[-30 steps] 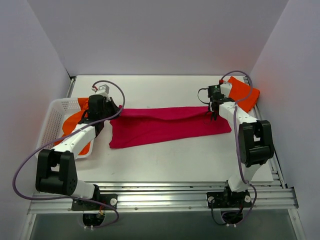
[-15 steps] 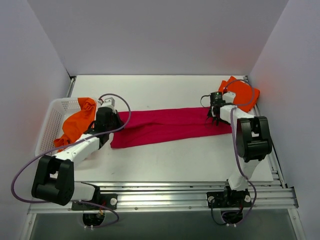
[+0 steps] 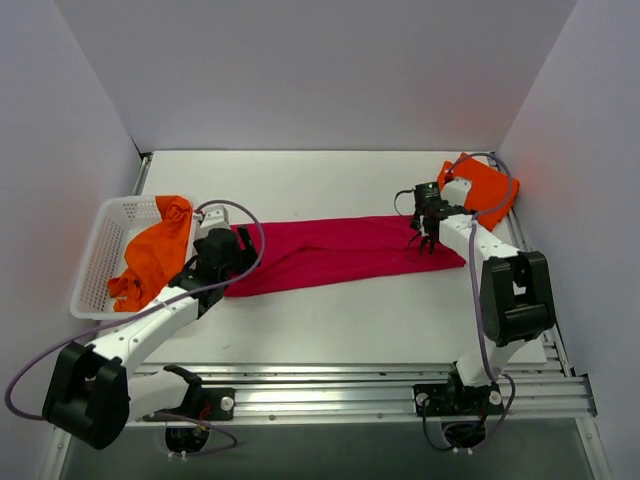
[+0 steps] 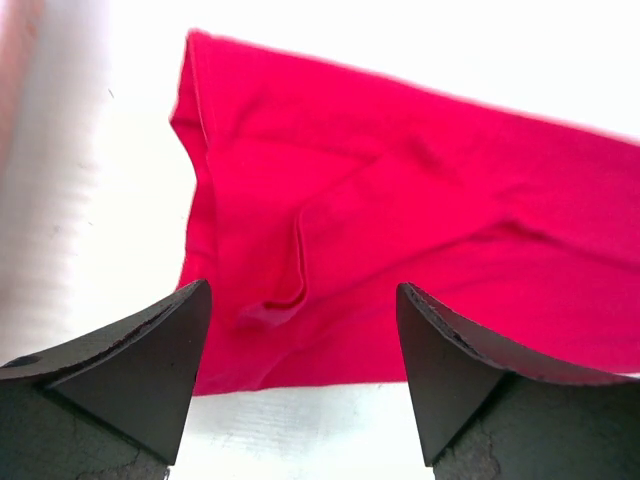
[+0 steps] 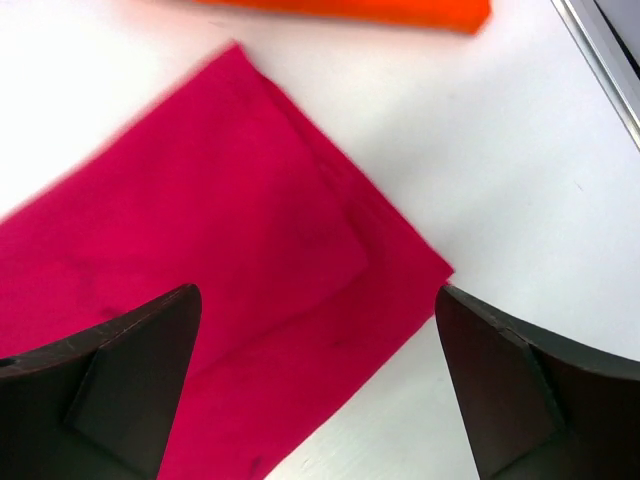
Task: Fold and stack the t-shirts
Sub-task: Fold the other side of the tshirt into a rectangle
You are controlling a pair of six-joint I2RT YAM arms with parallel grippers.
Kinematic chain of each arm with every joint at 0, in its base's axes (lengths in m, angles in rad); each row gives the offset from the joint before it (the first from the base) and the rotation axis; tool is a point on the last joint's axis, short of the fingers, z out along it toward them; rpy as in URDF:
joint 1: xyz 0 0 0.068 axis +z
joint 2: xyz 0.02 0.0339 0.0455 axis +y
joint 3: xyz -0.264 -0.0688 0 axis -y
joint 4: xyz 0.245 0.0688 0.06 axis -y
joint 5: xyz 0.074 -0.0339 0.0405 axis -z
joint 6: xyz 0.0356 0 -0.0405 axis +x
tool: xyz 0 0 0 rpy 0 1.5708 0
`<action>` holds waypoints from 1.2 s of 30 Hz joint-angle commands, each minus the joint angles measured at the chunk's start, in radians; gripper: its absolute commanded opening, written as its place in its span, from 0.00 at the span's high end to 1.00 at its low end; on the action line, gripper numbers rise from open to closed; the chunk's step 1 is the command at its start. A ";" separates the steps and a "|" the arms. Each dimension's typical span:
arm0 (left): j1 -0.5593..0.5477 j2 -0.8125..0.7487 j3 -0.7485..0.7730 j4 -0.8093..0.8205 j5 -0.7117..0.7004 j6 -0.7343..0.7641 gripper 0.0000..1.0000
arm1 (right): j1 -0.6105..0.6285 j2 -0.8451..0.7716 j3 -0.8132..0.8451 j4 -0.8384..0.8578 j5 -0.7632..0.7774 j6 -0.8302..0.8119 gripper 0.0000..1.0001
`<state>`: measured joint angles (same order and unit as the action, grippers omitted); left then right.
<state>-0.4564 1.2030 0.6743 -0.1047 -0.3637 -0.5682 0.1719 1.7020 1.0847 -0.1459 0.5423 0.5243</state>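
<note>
The crimson t-shirt (image 3: 340,250) lies flat on the table, folded into a long strip that runs left to right. My left gripper (image 3: 242,248) hovers over its left end, open, with the cloth (image 4: 400,220) lying free below the jaws (image 4: 300,290). Over the shirt's right end my right gripper (image 3: 423,243) also stands open, holding nothing; the shirt's corner (image 5: 200,230) shows beneath its jaws (image 5: 315,290). One orange t-shirt (image 3: 150,255) is bunched in the basket. Another orange t-shirt (image 3: 487,187) lies folded at the back right, and its edge (image 5: 400,10) shows in the right wrist view.
A white mesh basket (image 3: 95,250) stands at the left edge of the table. Grey walls close in the back and both sides. A metal rail (image 3: 380,385) runs along the near edge by the arm bases.
Both grippers have opened and let go of the crimson shirt's ends, which now lie on the table. The left arm has swung lower and toward the near side.
</note>
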 commanded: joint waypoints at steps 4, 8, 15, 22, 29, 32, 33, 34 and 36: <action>0.008 -0.068 0.034 0.075 -0.086 -0.002 0.18 | 0.171 -0.079 0.101 0.032 -0.080 -0.003 0.04; 0.018 0.004 0.028 0.163 -0.058 -0.001 0.24 | 0.285 -0.003 0.168 0.127 -0.214 -0.018 0.07; 0.025 0.098 -0.033 0.303 0.008 -0.030 0.33 | 0.475 0.273 0.411 0.135 -0.318 -0.024 0.10; 0.048 0.096 -0.070 0.346 0.016 -0.035 0.35 | 0.590 0.458 0.622 0.089 -0.323 -0.030 0.12; 0.090 0.078 -0.096 0.364 0.045 -0.044 0.36 | 0.666 0.554 0.764 0.036 -0.311 -0.035 0.13; 0.102 0.066 -0.107 0.370 0.062 -0.048 0.36 | 0.679 0.590 0.797 0.025 -0.306 -0.040 0.13; 0.104 0.066 -0.108 0.370 0.062 -0.048 0.36 | 0.680 0.597 0.805 0.023 -0.306 -0.040 0.13; 0.105 0.063 -0.110 0.372 0.062 -0.048 0.36 | 0.680 0.604 0.817 0.022 -0.306 -0.041 0.13; 0.108 0.058 -0.114 0.373 0.066 -0.048 0.37 | 0.681 0.625 0.830 0.017 -0.306 -0.049 0.13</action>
<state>-0.3569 1.2930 0.5632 0.2024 -0.3187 -0.6064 0.8528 2.3001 1.8732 -0.0864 0.2165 0.4942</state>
